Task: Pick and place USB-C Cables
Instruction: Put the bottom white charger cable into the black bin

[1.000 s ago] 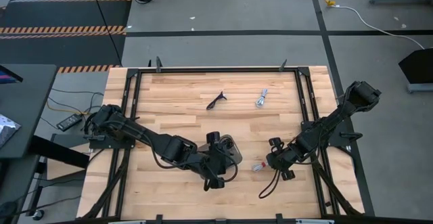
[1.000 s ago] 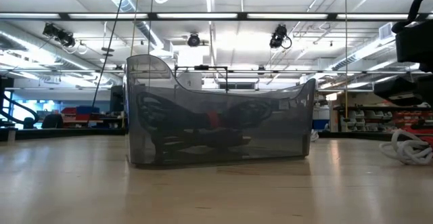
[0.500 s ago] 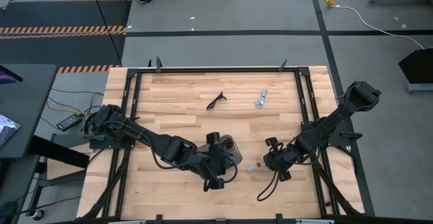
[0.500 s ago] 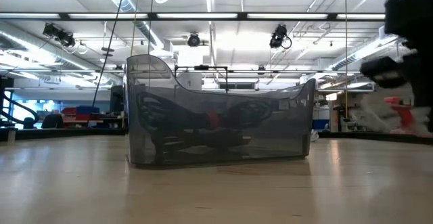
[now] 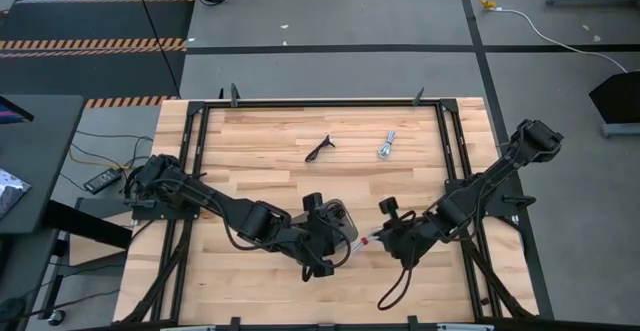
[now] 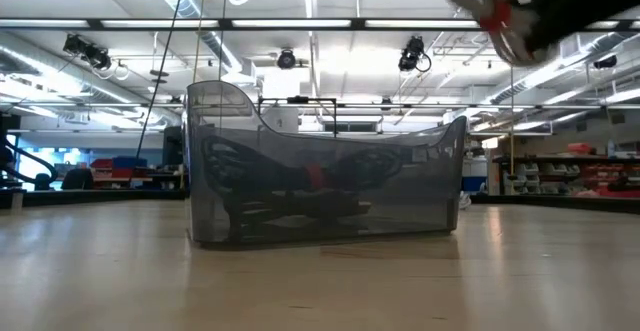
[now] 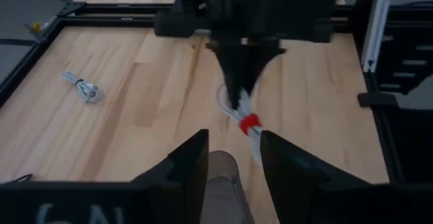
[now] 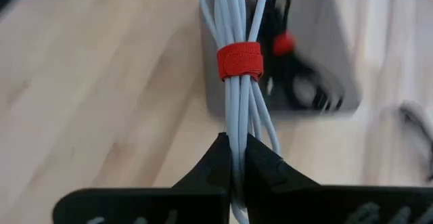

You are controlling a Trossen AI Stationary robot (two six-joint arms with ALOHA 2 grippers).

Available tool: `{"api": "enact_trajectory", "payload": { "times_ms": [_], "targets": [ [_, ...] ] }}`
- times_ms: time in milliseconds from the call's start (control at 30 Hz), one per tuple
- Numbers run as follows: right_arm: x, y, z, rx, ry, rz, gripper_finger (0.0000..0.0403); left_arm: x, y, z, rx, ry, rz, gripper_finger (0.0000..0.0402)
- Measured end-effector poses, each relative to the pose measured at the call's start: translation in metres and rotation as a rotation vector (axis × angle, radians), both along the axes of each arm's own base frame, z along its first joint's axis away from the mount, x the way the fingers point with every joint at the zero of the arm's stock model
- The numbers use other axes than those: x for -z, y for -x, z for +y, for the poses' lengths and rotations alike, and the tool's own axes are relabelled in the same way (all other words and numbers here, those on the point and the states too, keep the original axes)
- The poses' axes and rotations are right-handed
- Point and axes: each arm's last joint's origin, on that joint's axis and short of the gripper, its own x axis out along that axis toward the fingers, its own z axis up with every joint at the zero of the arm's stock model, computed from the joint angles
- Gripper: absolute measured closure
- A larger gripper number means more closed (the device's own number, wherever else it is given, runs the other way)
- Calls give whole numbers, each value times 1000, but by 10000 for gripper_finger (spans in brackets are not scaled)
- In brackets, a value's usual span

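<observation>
The right gripper point(image 5: 382, 237) was clamped on a white coiled USB-C cable bundle tied with a red band point(image 8: 238, 82), its two dark fingers point(image 8: 260, 166) pinched tight around the strands just below the band. It held the bundle off the table, just beside the translucent grey rectangular tray point(image 5: 338, 221) near the front middle of the light wooden tabletop point(image 5: 260, 161). In the low view the bundle point(image 6: 492, 16) hung high above the tray point(image 6: 320, 176), in which dark cables and a spot of red already lay.

The left gripper point(image 5: 325, 236) hovered well above the tray, its fingers point(image 7: 193, 166) spread apart with nothing between them (the tray's edge showed in the gap).

Two more bundles lay well apart towards the far side: a black one point(image 5: 319, 149) and a grey-white one point(image 5: 387, 146).
</observation>
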Motion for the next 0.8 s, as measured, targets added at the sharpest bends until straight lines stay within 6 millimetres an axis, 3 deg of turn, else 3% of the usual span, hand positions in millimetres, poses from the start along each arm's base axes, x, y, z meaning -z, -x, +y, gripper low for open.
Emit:
{"api": "enact_trajectory", "payload": {
  "times_ms": [200, 400, 600, 800],
  "targets": [
    [-18, -16, 3, -108, 2, -153, 386, -1, 0, 2, -52, -33, -20, 260],
    [-20, -35, -8, -137, -20, -217, 386, -10, -5, 4, -135, -140, -123, 260],
    [3, -55, -17, -144, -56, -129, 386, -17, -7, 5, -159, -285, -161, 260],
    [22, -72, -20, -120, -59, -129, 386, -14, -5, 6, -168, -318, -129, 260]
  ]
}}
